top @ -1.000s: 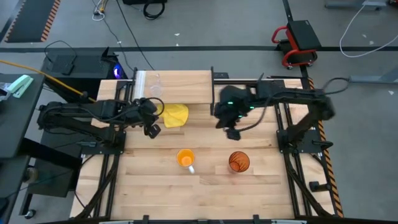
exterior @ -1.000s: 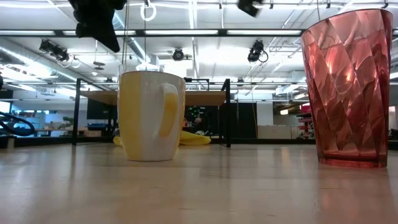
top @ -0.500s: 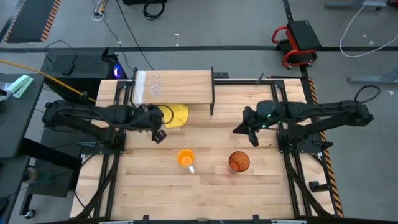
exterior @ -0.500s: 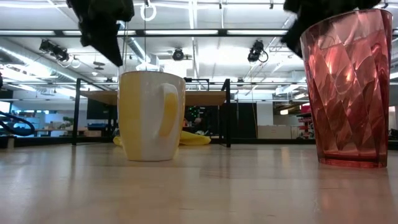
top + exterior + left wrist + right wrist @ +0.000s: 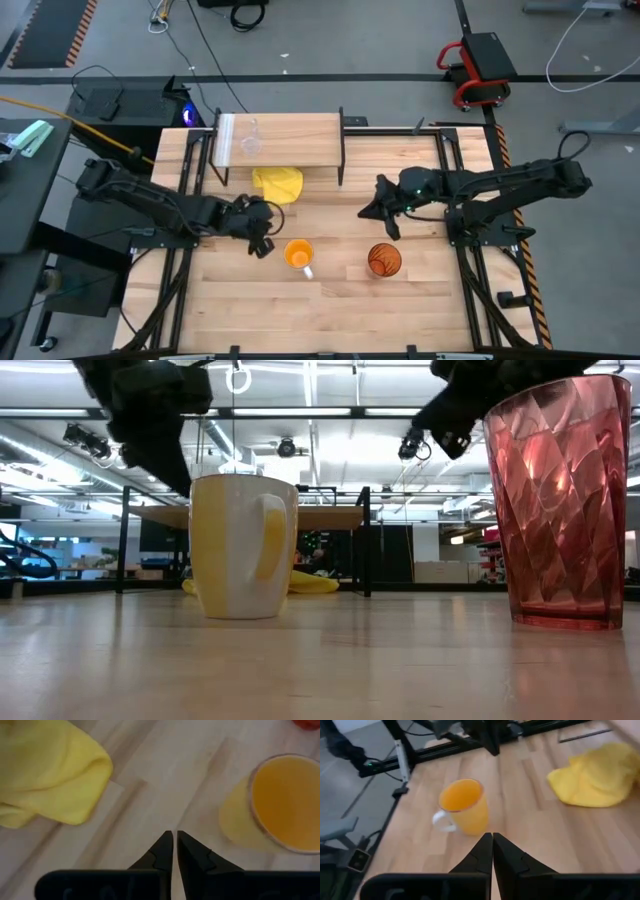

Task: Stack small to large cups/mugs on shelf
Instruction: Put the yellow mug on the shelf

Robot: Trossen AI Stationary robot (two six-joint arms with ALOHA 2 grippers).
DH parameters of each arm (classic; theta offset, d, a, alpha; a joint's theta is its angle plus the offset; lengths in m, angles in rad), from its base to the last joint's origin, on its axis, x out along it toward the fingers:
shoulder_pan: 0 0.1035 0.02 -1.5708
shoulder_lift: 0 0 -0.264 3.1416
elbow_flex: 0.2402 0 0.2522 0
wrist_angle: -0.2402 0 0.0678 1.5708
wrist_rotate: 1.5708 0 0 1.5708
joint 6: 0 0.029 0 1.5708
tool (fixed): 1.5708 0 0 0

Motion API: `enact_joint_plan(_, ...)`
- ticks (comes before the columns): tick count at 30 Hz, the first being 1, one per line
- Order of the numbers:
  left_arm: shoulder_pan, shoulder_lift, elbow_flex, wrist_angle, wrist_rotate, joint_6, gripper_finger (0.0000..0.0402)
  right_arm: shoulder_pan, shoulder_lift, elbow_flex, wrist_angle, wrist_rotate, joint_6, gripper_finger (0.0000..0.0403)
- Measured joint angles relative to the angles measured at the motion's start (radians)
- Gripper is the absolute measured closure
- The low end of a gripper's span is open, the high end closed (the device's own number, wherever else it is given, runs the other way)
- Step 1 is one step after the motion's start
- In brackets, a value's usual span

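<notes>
The orange mug with its white handle stands upright on the plank table; it also shows in the low view as the mug. The amber tumbler stands to its right, and the low view has the same tumbler. The small clear glass stands on the shelf near its whitish end. My left gripper is shut, just left of the mug, touching nothing; its wrist view has the fingertips short of the mug. My right gripper is shut, beyond the tumbler, pointing toward the mug.
A crumpled yellow cloth lies on the table in front of the shelf, between the two arms. Black shelf legs stand at the board's ends. Bare planks stretch toward the near edge.
My left gripper has moved from beside the yellow cloth toward the near edge and down, ending close beside the orange mug. My right arm has drawn back from the shelf toward the near side and lowered, so its gripper now hangs by the tumbler. The cups and cloth have stayed put.
</notes>
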Motion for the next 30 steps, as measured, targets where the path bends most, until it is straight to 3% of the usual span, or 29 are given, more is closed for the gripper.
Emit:
enact_joint_plan(13, -0.148, 0.138, -0.032, 0.207, -0.027, -0.155, 0.0366, 0.210, 0.399, 0.289, -0.020, 0.003, -0.025, 0.0386)
enact_joint_plan(21, -0.187, 0.205, -0.029, 0.274, -0.036, -0.172, 0.0376, 0.320, 0.562, 0.350, -0.005, 0.170, 0.001, 0.0397)
enact_joint_plan(30, -0.167, 0.228, -0.030, 0.293, -0.090, -0.153, 0.0368, 0.341, 0.696, 0.405, 0.048, 0.189, 0.034, 0.0400)
